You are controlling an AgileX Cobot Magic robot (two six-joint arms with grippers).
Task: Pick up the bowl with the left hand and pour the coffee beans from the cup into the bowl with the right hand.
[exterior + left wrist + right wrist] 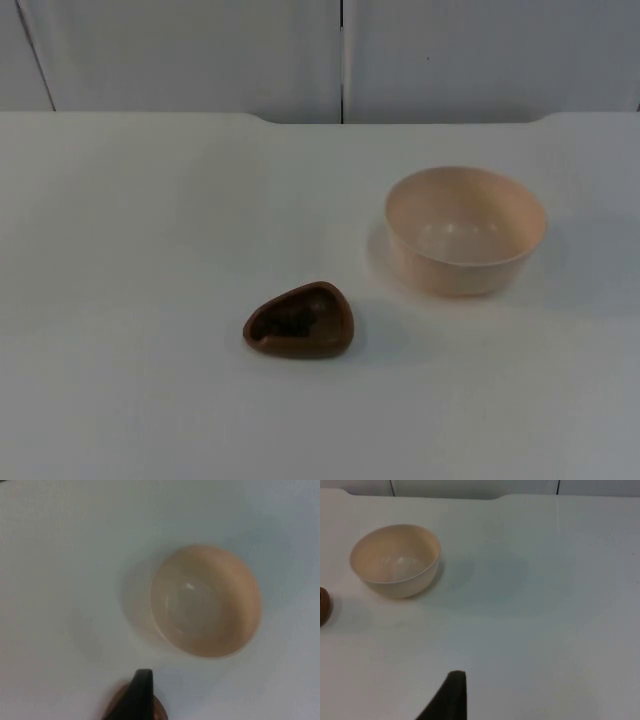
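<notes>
A pale peach bowl (466, 230) stands upright and empty on the white table, right of centre. A small brown cup (299, 320) with dark coffee beans inside sits to its front left, a short gap between them. My left gripper (137, 700) hangs high over the table and looks straight down into the bowl (205, 600); a bit of the brown cup (114, 707) shows just behind it. My right gripper (451, 697) is held well off to the bowl's right, apart from the bowl (395, 560) and from the cup's edge (322, 606).
The white table (130, 250) ends at a grey partition wall (200, 50) at the back, with a notch in the table's far edge (400, 120). Open table surface lies left of the cup and right of the bowl.
</notes>
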